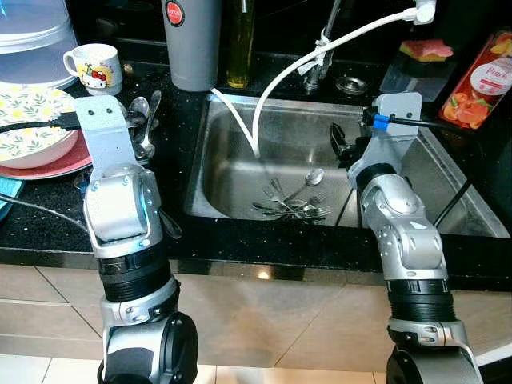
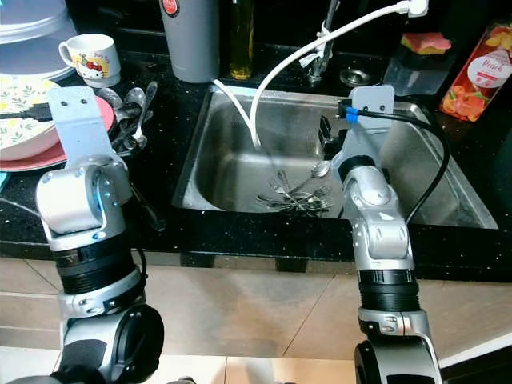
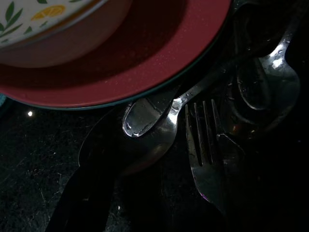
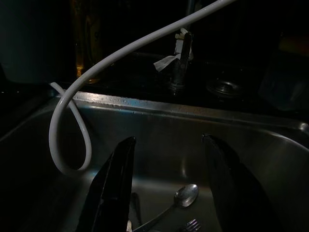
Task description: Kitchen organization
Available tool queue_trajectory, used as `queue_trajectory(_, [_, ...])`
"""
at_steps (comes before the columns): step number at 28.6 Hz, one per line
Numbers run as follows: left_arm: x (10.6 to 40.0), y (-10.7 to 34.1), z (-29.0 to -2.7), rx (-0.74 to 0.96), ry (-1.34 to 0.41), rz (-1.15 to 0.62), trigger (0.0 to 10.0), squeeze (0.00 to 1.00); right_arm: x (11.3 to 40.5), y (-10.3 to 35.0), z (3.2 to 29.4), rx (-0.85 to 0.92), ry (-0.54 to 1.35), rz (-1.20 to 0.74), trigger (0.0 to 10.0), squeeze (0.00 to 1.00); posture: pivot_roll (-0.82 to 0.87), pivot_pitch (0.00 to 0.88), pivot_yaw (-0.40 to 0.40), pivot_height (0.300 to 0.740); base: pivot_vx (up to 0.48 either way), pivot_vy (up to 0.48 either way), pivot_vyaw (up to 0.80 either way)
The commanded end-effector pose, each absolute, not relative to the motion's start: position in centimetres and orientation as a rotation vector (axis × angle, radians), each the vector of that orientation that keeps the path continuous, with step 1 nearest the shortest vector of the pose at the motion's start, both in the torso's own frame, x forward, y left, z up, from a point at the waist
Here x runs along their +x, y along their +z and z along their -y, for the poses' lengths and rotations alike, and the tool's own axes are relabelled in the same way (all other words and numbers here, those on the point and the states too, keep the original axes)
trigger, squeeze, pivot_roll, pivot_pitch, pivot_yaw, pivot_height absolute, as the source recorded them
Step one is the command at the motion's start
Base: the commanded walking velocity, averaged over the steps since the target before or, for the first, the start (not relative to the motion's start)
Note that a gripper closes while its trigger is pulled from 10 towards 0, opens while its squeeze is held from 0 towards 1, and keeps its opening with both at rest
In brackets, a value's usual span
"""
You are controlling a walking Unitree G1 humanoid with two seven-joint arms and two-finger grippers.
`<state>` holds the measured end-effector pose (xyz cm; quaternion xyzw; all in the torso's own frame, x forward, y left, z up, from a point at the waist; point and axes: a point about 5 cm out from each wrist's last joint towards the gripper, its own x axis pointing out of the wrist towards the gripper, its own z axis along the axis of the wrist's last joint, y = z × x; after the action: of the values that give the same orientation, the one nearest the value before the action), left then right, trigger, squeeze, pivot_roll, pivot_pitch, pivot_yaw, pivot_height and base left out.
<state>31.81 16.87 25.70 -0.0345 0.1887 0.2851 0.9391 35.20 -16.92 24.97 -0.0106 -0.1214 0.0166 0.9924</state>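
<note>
Two grippers work a kitchen: right gripper (image 4: 169, 188), fingers apart, hangs mid-frame over cutlery (image 1: 292, 206) in the sink (image 1: 448, 192), holding still; left gripper's (image 3: 91, 193) state is unclear.

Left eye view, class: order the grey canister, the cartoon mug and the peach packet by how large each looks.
1. Grey canister, though its top is cut off.
2. Peach packet, partly cut off at the edge.
3. Cartoon mug, smallest.
</note>
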Motion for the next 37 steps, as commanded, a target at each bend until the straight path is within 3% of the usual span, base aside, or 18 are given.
queue_trajectory(1, [32.0, 24.9, -14.3, -0.107, 0.464, -0.43, 9.7, 0.0, 35.2, 24.8, 17.1, -0.02, 0.029, 0.243, 10.0, 0.0, 0.22, 0.064, -0.06, 0.74, 0.0, 0.0, 0.0])
queue_trajectory(4, [32.4, 26.1, -12.1, -0.115, 0.317, -0.361, 10.0, 0.0, 35.2, 24.8, 17.1, -0.02, 0.026, 0.243, 10.0, 0.0, 0.22, 0.067, -0.06, 0.74, 0.0, 0.0, 0.0])
queue_trajectory(8, [32.3, 26.7, -11.4, -0.115, 0.297, -0.332, 10.0, 0.0, 35.2, 24.8, 17.1, -0.019, 0.026, 0.243, 10.0, 0.0, 0.22, 0.069, -0.056, 0.74, 0.0, 0.0, 0.0])
queue_trajectory(20, [31.7, 25.3, -12.0, -0.105, 0.36, -0.417, 10.0, 0.0, 35.2, 24.5, 17.0, -0.012, 0.026, 0.238, 10.0, 0.0, 0.23, 0.08, -0.053, 0.74, 0.0, 0.0, 0.0])
queue_trajectory(28, [31.9, 22.0, -12.7, -0.159, 0.367, -0.593, 10.0, 0.0, 35.2, 24.6, 16.9, -0.006, 0.024, 0.24, 10.0, 0.0, 0.23, 0.079, -0.048, 0.74, 0.0, 0.0, 0.0])
queue_trajectory(29, [31.9, 21.7, -12.6, -0.168, 0.356, -0.614, 9.7, 0.0, 35.2, 24.6, 16.9, -0.006, 0.023, 0.241, 10.0, 0.0, 0.23, 0.08, -0.047, 0.74, 0.0, 0.0, 0.0])
queue_trajectory(30, [31.9, 21.2, -12.4, -0.183, 0.335, -0.646, 7.8, 0.0, 35.2, 24.6, 17.0, -0.006, 0.021, 0.241, 10.0, 0.0, 0.23, 0.08, -0.047, 0.74, 0.0, 0.0, 0.0])
queue_trajectory(31, [31.8, 21.0, -12.3, -0.186, 0.334, -0.654, 7.8, 0.0, 35.2, 24.6, 17.0, -0.006, 0.02, 0.241, 10.0, 0.0, 0.23, 0.08, -0.047, 0.74, 0.0, 0.0, 0.0])
queue_trajectory(32, [31.8, 21.0, -12.4, -0.184, 0.335, -0.654, 4.9, 0.0, 35.2, 24.5, 17.0, -0.006, 0.019, 0.241, 10.0, 0.0, 0.23, 0.08, -0.047, 0.74, 0.0, 0.0, 0.0])
queue_trajectory(33, [31.8, 21.0, -12.4, -0.184, 0.335, -0.654, 4.9, 0.0, 35.2, 24.5, 17.0, -0.006, 0.019, 0.241, 10.0, 0.0, 0.23, 0.08, -0.047, 0.74, 0.0, 0.0, 0.0])
queue_trajectory(34, [32.0, 21.0, -12.6, -0.185, 0.338, -0.647, 0.0, 0.0, 35.2, 24.5, 17.0, -0.006, 0.018, 0.241, 10.0, 0.0, 0.23, 0.081, -0.048, 0.74, 0.0, 0.0, 0.0])
queue_trajectory(37, [32.4, 21.0, -12.9, -0.184, 0.345, -0.635, 0.0, 0.0, 35.2, 24.6, 17.1, -0.006, 0.017, 0.241, 10.0, 0.0, 0.23, 0.082, -0.051, 0.74, 0.0, 0.0, 0.0])
